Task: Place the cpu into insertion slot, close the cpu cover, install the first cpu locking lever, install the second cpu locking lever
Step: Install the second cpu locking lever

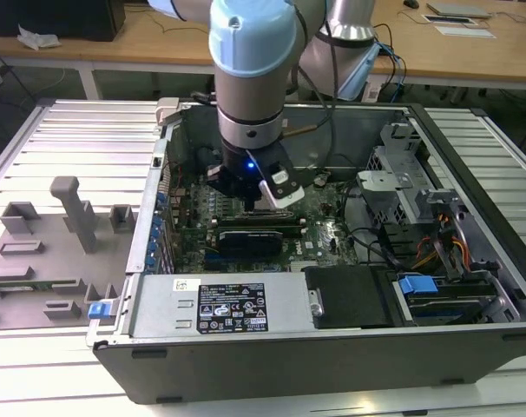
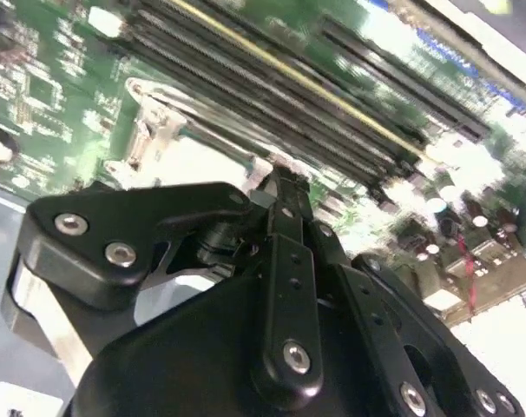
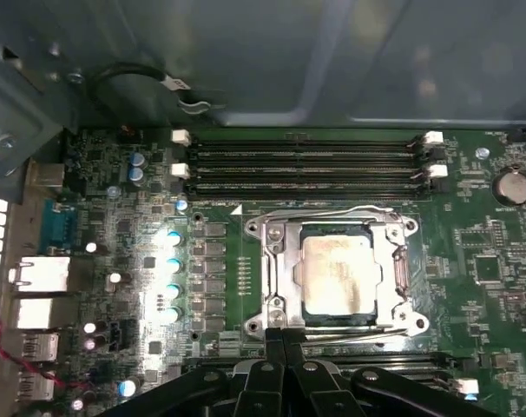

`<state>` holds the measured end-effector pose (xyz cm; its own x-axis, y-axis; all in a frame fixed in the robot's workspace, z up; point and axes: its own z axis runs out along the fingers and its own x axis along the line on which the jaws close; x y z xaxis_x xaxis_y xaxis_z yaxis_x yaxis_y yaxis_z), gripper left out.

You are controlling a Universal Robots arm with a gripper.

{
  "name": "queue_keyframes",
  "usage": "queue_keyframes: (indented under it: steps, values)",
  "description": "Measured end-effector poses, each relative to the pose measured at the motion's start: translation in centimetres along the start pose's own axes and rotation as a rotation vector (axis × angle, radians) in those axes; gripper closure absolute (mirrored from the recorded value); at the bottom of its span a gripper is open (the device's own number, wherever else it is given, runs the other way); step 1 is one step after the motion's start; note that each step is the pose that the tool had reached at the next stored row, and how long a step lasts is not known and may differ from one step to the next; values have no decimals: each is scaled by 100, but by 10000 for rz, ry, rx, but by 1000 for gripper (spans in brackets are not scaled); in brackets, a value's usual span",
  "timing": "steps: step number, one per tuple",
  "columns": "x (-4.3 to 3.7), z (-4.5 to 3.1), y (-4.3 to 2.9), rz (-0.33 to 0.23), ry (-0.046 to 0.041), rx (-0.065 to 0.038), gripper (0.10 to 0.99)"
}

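Fingers of the gripper appear pressed together at the lower centre of the first wrist view, with no gap we can see and nothing visibly held between them. In the second wrist view we see the same black gripper from behind its linkages, its tips meeting near the middle of the frame just above the board. The tips sit at the near edge of the insertion slot, close to a thin wire lever running along that edge; we cannot tell whether they touch it.

The cpu lies flat inside the slot, its dull silver top showing through the opening of the cpu cover, which lies down around the chip. A second wire lever runs along the far edge of the cover. Long black memory slots lie beyond it, in the upper middle of the first wrist view.

All of this sits on a green motherboard inside an open computer case, which fills the centre and right of the exterior view. There the arm comes down from the top centre into the case, the gripper low over the board. A blue-tabbed drive bay occupies the case's lower right.

The case rests on a ribbed metal table. At the left of the exterior view stands a grey fixture tray with upright blocks. Wooden desks cross the top of the frame.
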<state>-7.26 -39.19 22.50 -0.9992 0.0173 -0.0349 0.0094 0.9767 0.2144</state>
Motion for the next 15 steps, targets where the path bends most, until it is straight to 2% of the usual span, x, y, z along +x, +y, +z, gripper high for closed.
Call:
queue_keyframes:
  steps: [1,4,8,10,15]
  values:
    - [-67,2,-3,4,15,-1,980]
    - [-186,11,18,5,30,0,980]
    - [-281,52,186,5,28,-2,980]
    - [-283,63,240,3,29,12,980]
    - [-284,26,253,2,27,40,980]
